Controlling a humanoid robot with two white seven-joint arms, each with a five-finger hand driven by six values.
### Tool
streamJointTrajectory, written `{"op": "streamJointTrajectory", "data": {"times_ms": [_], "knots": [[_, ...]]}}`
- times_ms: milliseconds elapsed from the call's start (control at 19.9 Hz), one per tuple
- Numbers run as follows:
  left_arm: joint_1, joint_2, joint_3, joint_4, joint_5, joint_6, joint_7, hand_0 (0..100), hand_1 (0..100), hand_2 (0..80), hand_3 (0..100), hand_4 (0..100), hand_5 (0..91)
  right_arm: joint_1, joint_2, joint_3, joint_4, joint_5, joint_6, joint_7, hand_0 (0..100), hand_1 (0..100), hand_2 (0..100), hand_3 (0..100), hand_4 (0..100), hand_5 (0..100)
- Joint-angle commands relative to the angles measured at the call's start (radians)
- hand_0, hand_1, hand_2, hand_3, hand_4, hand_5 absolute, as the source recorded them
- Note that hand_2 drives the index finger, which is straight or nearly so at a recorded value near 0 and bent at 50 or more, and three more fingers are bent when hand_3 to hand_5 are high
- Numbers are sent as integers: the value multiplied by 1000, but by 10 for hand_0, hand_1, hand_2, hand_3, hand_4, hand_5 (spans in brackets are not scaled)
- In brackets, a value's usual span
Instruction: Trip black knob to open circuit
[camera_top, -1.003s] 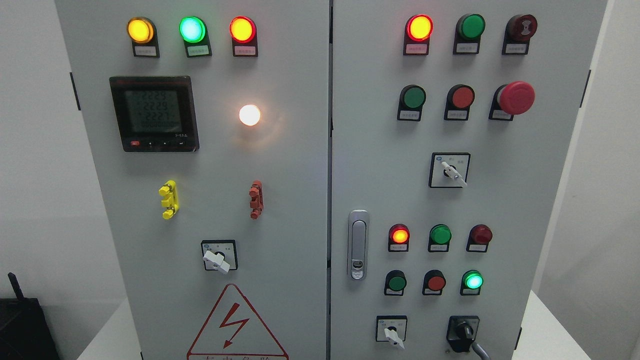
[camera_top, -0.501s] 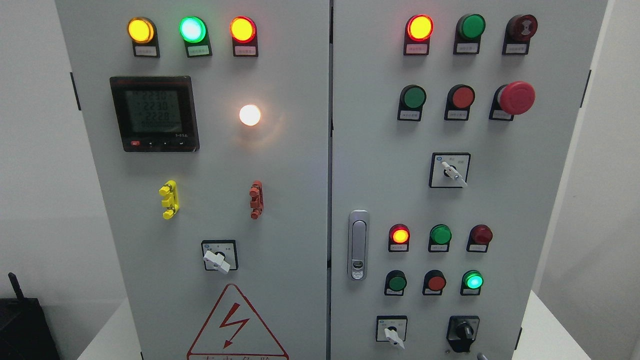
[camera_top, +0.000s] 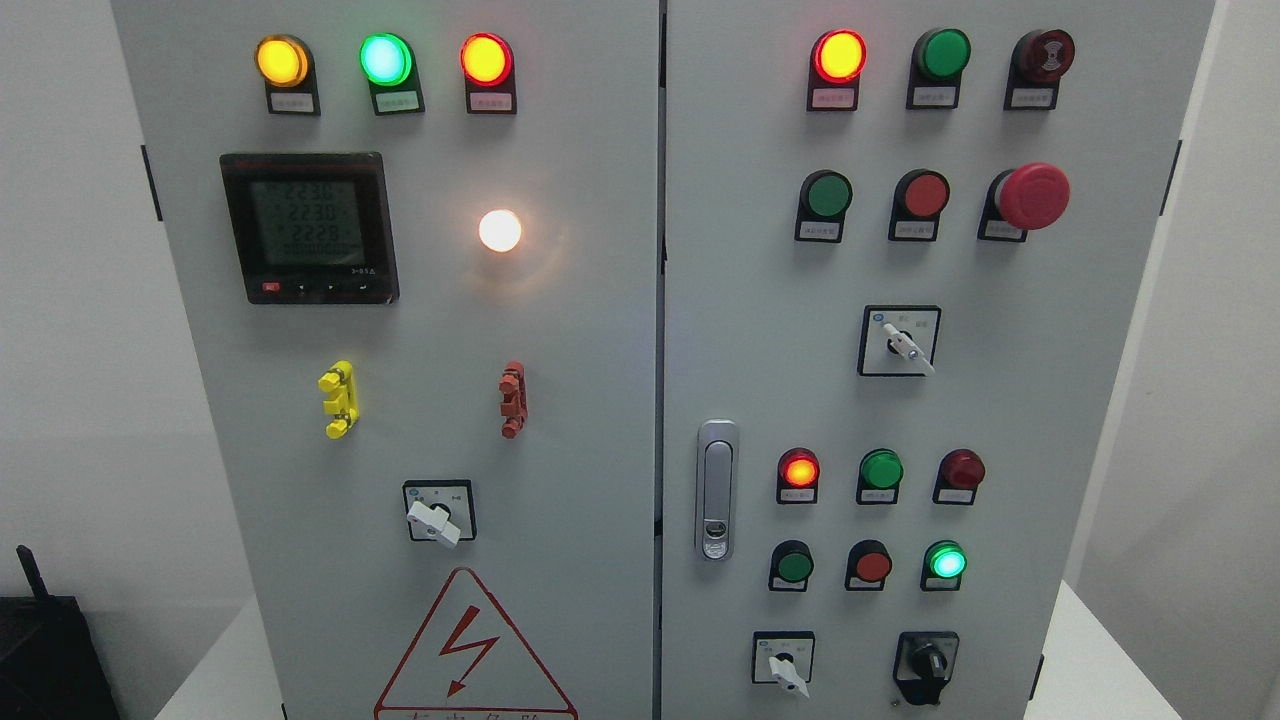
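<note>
You'll find the black rotary knob (camera_top: 926, 664) on its black square plate low on the grey cabinet's right door (camera_top: 760, 380), just right of a white-handled selector switch (camera_top: 786, 668). Neither hand shows, so finger state is unknowable; whether it's tripped, you can't tell.
</note>
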Motion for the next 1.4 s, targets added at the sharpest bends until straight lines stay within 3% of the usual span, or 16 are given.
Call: {"op": "streamJointTrajectory", "data": {"times_ms": [0,100,201,401,1354], "knots": [[0,0,0,-25,0,0,0,120,389,0,0,0,0,57,8,-16,-91,0,-4,15,0,0,0,299,216,220],[0,0,0,-25,0,0,0,120,389,0,0,0,0,59,8,-16,-91,0,-7,15,0,0,0,129,67,59],[0,0,0,-25,0,0,0,120,389,0,0,0,0,65,8,-16,-91,-2,-10,15,0,0,0,68,9,0],[0,0,0,-25,0,0,0,120,389,0,0,0,0,69,7,-16,-91,-2,-15,15,0,0,0,2,0,0],[0,0,0,-25,0,0,0,120,389,0,0,0,0,72,5,-10,-89,-2,-13,24,0,0,0,0,0,0]]}}
